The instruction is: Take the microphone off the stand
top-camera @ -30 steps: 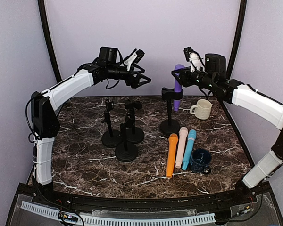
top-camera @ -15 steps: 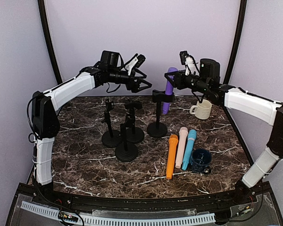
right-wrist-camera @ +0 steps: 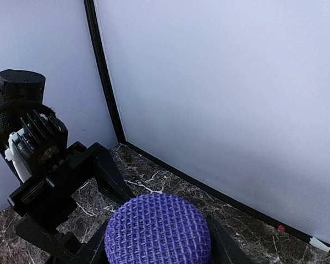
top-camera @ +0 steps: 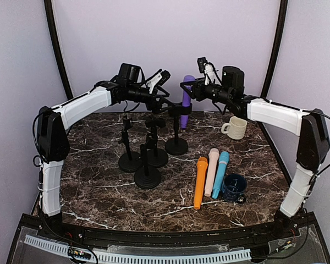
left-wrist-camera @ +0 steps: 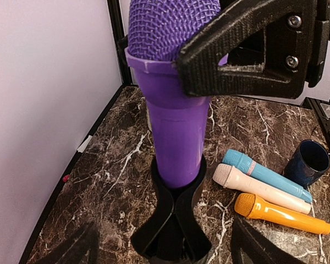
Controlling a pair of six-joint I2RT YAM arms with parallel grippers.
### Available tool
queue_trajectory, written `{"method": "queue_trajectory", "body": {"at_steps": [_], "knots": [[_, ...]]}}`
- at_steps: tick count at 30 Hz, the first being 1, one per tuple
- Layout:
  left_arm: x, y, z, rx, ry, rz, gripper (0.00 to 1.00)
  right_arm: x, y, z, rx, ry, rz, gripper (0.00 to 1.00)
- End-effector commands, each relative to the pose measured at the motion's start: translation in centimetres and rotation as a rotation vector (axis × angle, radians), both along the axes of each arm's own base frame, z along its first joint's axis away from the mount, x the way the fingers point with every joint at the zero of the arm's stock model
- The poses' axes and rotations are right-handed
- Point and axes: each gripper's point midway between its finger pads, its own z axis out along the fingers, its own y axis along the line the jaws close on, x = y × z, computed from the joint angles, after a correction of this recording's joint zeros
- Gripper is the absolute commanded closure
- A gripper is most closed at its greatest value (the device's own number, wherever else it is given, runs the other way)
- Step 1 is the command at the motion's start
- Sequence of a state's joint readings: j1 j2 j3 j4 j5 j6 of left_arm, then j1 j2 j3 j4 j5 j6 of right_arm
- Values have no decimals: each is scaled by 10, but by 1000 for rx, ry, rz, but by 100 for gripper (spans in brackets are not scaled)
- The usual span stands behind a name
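The purple microphone (top-camera: 186, 94) stands upright in the black clip of its stand (top-camera: 176, 145) at the back middle of the table. My right gripper (top-camera: 190, 88) is shut on the microphone's mesh head (right-wrist-camera: 157, 231), one finger on each side. In the left wrist view the microphone (left-wrist-camera: 176, 115) fills the centre, seated in the clip (left-wrist-camera: 176, 214). My left gripper (top-camera: 166, 102) is open just left of the clip, and its fingers (left-wrist-camera: 71, 250) sit wide on either side of the clip without touching it.
Three empty black stands (top-camera: 147, 177) cluster left of centre. Orange (top-camera: 199, 181), pink (top-camera: 212, 171) and blue (top-camera: 220, 174) microphones lie at the right, beside a dark blue cup (top-camera: 234, 187). A cream mug (top-camera: 235, 127) stands at the back right.
My right gripper has carried the purple microphone and its stand to the left, up to the left gripper. The left gripper has moved down a little and stays open.
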State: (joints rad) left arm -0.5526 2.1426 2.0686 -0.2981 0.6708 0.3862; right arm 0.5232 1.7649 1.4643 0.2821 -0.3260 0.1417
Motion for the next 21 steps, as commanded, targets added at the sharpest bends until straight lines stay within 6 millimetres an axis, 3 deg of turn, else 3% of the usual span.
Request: {"method": "queue_trajectory", "body": {"at_steps": [1,17,21], "knots": [[-6,5,11,7,-30,-4,15,-10,11,66,84,-188,85,92],[-2,6,-34,111,38,-13,14,-8,18,54,60,-175,119,92],[-2,6,-36,116,39,-11,17,-7,18,55,62,-175,120,92]]}}
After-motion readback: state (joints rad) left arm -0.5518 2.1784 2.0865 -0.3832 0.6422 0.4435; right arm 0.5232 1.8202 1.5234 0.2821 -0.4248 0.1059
